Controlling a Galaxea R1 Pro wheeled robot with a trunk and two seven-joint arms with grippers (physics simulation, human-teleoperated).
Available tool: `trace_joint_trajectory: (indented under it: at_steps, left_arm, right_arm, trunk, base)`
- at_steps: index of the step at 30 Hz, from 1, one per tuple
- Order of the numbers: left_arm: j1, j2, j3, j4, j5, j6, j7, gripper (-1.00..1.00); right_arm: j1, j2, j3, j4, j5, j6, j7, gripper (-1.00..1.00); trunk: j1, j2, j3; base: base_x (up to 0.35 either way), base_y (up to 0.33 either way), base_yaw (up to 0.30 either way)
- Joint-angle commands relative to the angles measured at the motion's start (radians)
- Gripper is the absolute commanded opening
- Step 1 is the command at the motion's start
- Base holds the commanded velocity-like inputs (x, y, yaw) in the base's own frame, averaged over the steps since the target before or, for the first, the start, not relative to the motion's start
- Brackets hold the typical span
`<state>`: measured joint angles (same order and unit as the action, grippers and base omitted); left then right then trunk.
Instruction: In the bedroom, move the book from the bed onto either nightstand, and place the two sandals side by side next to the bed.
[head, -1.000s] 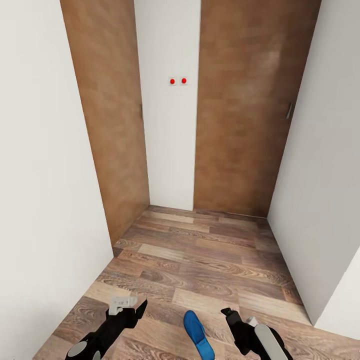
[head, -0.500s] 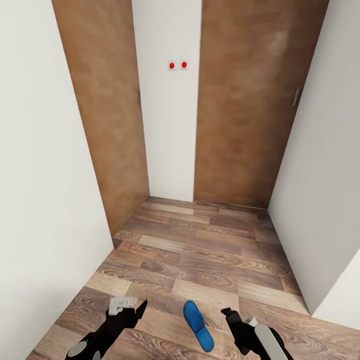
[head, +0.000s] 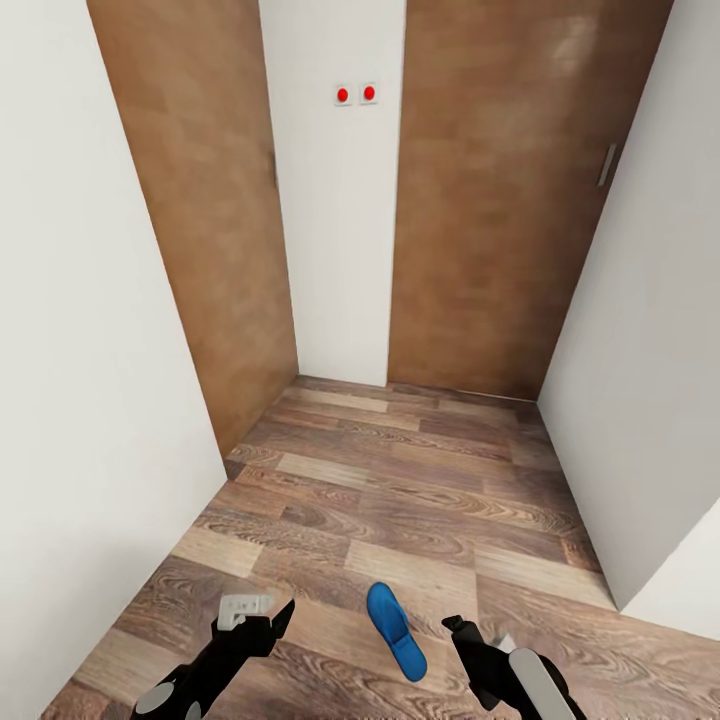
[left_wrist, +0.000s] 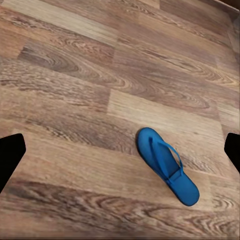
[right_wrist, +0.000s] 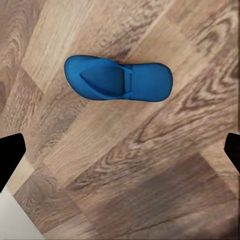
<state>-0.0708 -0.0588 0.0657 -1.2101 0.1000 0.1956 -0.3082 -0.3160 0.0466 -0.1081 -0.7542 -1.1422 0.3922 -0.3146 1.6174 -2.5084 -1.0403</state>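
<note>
I see one sandal (head: 396, 632) on the floor (head: 400, 500) between my left gripper (head: 262, 618) and right gripper (head: 462, 630). Two doors (head: 490, 220) stand well ahead of both.

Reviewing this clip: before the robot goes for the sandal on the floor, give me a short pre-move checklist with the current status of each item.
1. Sandal in sight, lying flat on the wood floor: ok.
2. Sandal sits between the left end effector and right end effector: ok.
3. Floor around the sandal free of obstacles: ok.
4. Both end effectors open and empty, fingers at the wrist views' edges: ok.
5. Second sandal located: not ok.
6. Bed or nightstand located: not ok; doors ahead.
</note>
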Motion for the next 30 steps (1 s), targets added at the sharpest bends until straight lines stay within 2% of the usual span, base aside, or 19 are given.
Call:
trace_joint_trajectory:
  at_steps: [1,30]
  left_arm:
    - [-0.001,-0.001,0.003,-0.001,0.01,0.01,-0.006,1.0]
    - [-0.001,0.002,0.005,-0.002,0.014,0.012,-0.011,1.0]
  right_arm:
    - [0.0,0.001,-0.004,-0.002,-0.009,0.004,-0.008,1.0]
    - [0.0,0.001,-0.004,-0.002,-0.008,0.004,-0.008,1.0]
  trunk:
    - [0.0,-0.001,-0.005]
    - [0.013,-0.007,-0.117]
  base:
    - [0.0,0.0,0.0]
    - [0.0,0.0,0.0]
